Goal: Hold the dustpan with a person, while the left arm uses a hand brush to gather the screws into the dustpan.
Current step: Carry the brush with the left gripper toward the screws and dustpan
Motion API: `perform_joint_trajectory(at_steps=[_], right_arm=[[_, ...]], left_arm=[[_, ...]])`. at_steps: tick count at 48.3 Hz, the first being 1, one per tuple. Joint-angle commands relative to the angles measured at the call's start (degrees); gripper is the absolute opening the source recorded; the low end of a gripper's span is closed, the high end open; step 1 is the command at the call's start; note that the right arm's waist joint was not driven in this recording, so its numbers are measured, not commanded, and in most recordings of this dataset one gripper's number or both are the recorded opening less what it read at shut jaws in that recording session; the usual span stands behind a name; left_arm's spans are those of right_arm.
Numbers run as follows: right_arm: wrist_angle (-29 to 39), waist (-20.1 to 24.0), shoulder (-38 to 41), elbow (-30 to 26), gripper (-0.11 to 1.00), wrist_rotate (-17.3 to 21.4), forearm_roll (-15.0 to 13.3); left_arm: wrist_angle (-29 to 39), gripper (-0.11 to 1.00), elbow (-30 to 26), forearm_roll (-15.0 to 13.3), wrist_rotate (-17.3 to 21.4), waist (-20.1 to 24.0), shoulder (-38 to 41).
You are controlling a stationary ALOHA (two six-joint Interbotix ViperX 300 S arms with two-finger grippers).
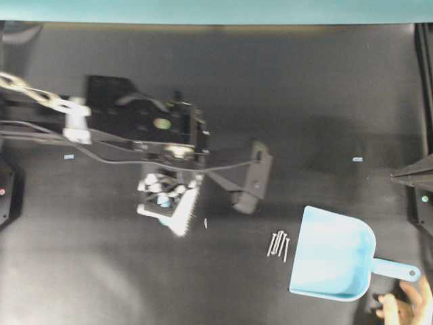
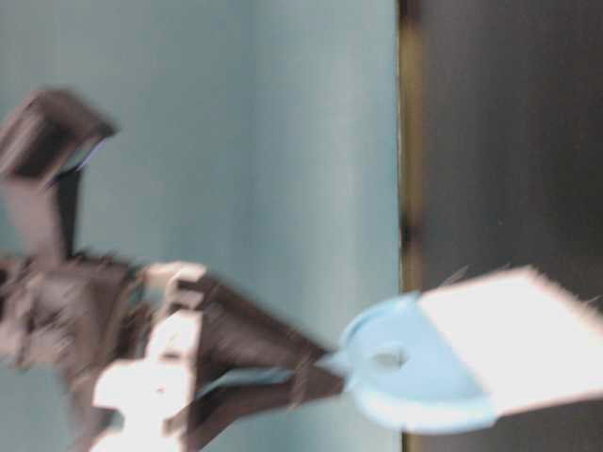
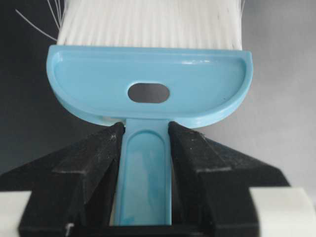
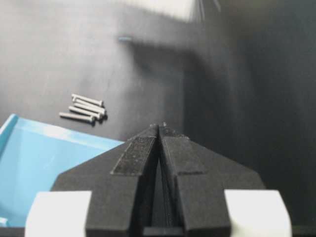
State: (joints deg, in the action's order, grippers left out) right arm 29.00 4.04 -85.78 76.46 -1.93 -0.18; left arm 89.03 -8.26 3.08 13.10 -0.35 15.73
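Observation:
The left arm's gripper is shut on the slim handle of the light blue hand brush. In the overhead view the gripper holds the brush with its white bristles pointing right, well left of the screws. The several grey screws lie bunched just off the front lip of the light blue dustpan. The person's bare hand is by the dustpan's handle. My right gripper is shut and empty, parked at the right edge; its view shows the screws and dustpan.
One small pale speck lies just right of the bristles. Two small blue marks sit on the black table. A teal wall runs along the far edge. The table-level view is blurred and shows the brush.

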Motion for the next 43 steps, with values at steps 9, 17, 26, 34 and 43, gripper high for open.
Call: perform_joint_trajectory(at_steps=[9,17,26,34,43], right_arm=[[-0.2,-0.1,0.3,-0.4,0.0,-0.4,-0.1],[-0.2,-0.1,0.3,-0.4,0.0,-0.4,-0.1],[-0.2,-0.1,0.2,-0.4,0.0,-0.4,-0.1],[-0.1,-0.1,0.3,-0.4,0.0,-0.4,-0.1],[-0.2,0.0,0.2,-0.4,0.0,-0.4,-0.1]], left_arm=[[-4.8,0.31,-0.1,0.2,3.3,-0.4,1.4],[-8.5,0.31,-0.7,0.2,5.3,-0.9,1.9],[-10.2,0.31,-2.5,0.2,6.8,-1.3,3.8],[-11.5,0.31,-5.2,0.2,7.0,-1.7,5.5],[-12.7,0.31,-6.9,0.2,8.8,-2.2,8.0]])
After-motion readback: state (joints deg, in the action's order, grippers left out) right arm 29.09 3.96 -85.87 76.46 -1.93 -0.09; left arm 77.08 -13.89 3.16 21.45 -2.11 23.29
